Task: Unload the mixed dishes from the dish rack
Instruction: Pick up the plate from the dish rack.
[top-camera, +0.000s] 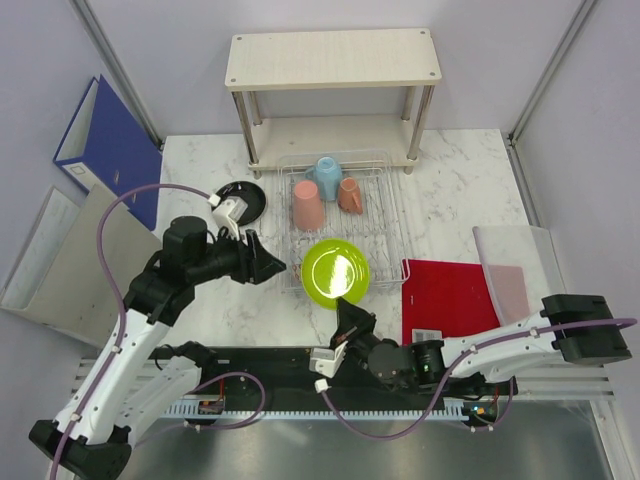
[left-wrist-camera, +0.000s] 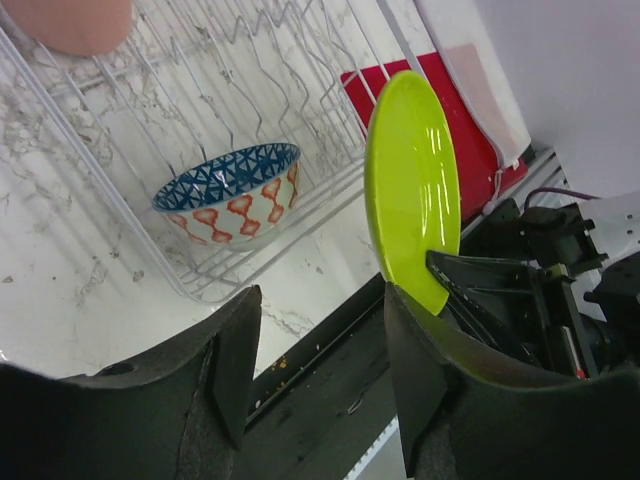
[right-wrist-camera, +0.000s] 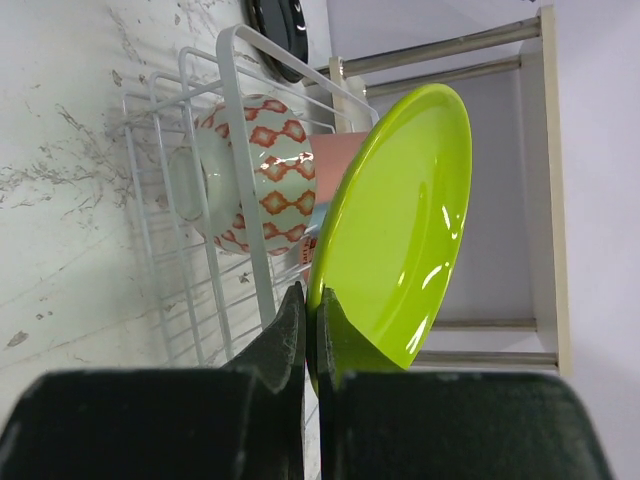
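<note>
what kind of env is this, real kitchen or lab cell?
Likely a lab cell dressed as a kitchen counter: plain panel walls, a marble-look table with a wire dish rack, the right gripper pinching a lime-green plate, and a blue office binder at the left.

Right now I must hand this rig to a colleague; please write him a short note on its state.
Left claw: open, empty, near the dish rack's left side.
Right claw: shut on the lime-green plate's near rim, at the rack's front.
Done: dark plate lies on the table, left of the rack.
To do: set the green plate down; pink cup, light blue cup, terracotta mug and patterned bowl are in the rack.
</note>
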